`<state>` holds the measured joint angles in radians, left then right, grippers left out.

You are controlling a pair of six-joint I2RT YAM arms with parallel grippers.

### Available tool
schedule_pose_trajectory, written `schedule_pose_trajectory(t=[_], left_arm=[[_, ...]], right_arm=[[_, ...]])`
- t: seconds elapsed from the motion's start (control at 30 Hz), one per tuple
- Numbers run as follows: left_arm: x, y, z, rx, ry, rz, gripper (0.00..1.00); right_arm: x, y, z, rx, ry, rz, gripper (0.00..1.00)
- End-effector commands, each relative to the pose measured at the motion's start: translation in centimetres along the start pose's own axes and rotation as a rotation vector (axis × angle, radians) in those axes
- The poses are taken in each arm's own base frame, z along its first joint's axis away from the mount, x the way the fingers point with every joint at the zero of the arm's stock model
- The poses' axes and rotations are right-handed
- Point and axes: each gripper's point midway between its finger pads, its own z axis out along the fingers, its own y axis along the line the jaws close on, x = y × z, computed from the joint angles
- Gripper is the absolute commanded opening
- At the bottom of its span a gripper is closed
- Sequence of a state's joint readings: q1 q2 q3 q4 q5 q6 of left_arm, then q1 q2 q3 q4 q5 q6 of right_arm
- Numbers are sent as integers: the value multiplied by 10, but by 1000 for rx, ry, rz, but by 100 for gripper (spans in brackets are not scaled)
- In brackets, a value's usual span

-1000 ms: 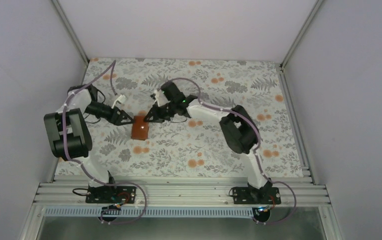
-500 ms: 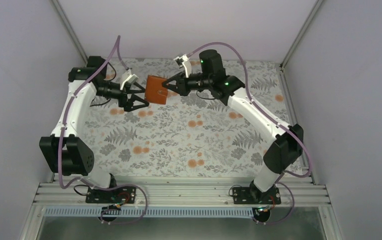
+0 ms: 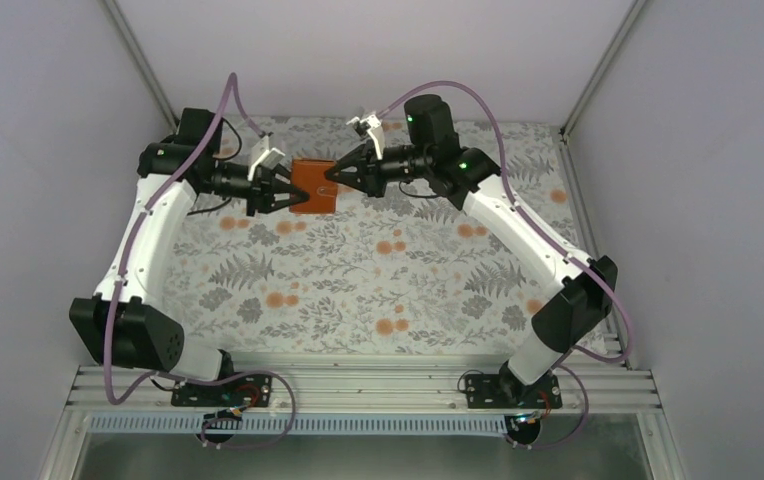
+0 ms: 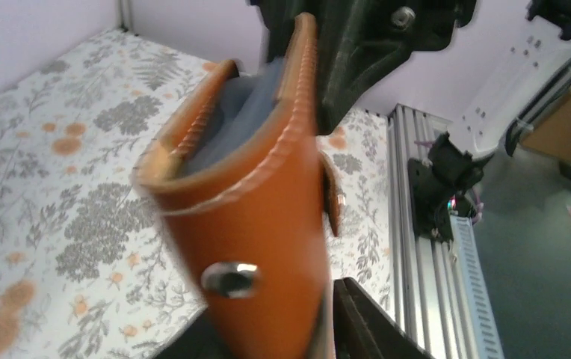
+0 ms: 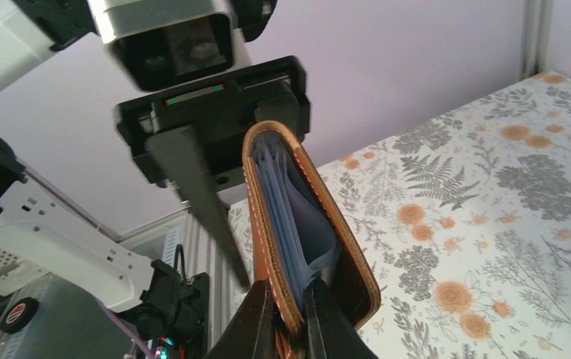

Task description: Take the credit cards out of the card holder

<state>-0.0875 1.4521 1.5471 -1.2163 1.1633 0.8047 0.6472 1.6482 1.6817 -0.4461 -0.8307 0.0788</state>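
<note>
card holder (image 3: 315, 186) held up over table (image 3: 408, 290), 12 o'clock. right gripper (image 3: 341, 176) clenched on its 3 o'clock edge. left gripper (image 3: 293, 196) straddles the 9 o'clock edge, can't tell if it bites. Suggest left pinches 1 cover only, then peel apart to expose pockets (image 5: 291, 217). No credit cards visible.

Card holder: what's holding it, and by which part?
Right pincer clamps the card holder by one cover's edge; left pincer straddles the opposite end, grip unclear.
</note>
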Motion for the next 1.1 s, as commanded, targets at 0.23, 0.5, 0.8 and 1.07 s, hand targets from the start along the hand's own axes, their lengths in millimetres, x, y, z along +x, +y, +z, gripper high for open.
schedule_pose_trajectory(t=[0.23, 0.5, 0.8, 1.07], left_arm=[[-12, 32, -6, -227, -32, -102, 2], [-14, 60, -20, -427, -38, -176, 3], [-11, 65, -19, -442, -36, -191, 2], [-10, 63, -18, -426, -36, -191, 2]], right_arm=[[-29, -60, -36, 466, -112, 95, 37], [-25, -58, -26, 696, -227, 260, 38], [-19, -34, 36, 516, -176, 308, 35], [-11, -55, 59, 544, -132, 319, 34]])
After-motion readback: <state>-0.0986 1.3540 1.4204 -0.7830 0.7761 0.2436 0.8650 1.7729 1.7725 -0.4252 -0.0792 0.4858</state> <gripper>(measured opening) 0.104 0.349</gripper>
